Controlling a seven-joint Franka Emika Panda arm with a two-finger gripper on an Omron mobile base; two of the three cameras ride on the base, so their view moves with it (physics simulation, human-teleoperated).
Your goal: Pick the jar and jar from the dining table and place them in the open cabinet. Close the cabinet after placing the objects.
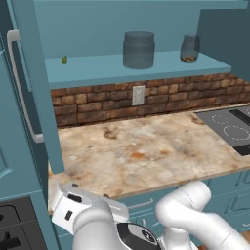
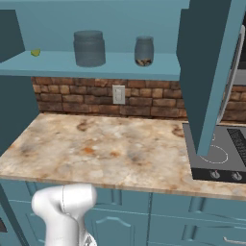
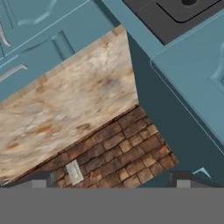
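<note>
Two jars on the teal shelf (image 1: 97, 71) of the open cabinet (image 2: 96, 19), both upright and lidded. Item one: wide smoky grey jar (image 1: 138, 50), near the middle of the shelf. Item two: small clear jar (image 1: 189, 49) with brownish contents at its bottom, to the right of the grey one, apart from it and not touching. A tiny yellow-green object (image 1: 64, 60) lies toward the shelf's left end, too small to identify.

Cabinet doors: left door (image 1: 34, 88) swung open with a long silver bar handle (image 1: 19, 88); right door (image 2: 211, 72) also open, hanging in front of the black cooktop (image 2: 216, 158).

Below the shelf: red-brown brick backsplash (image 1: 97, 105) with a white wall outlet (image 1: 138, 95); marbled beige stone counter (image 1: 141, 151) bearing nothing.

Gripper (image 3: 111, 183): in the hand view two dark fingertips (image 3: 39, 178) stand at the lower edge, spread wide, nothing between them; beyond them lie brick, counter and teal door. The white arm (image 1: 190, 215) is folded low in front of the counter.
</note>
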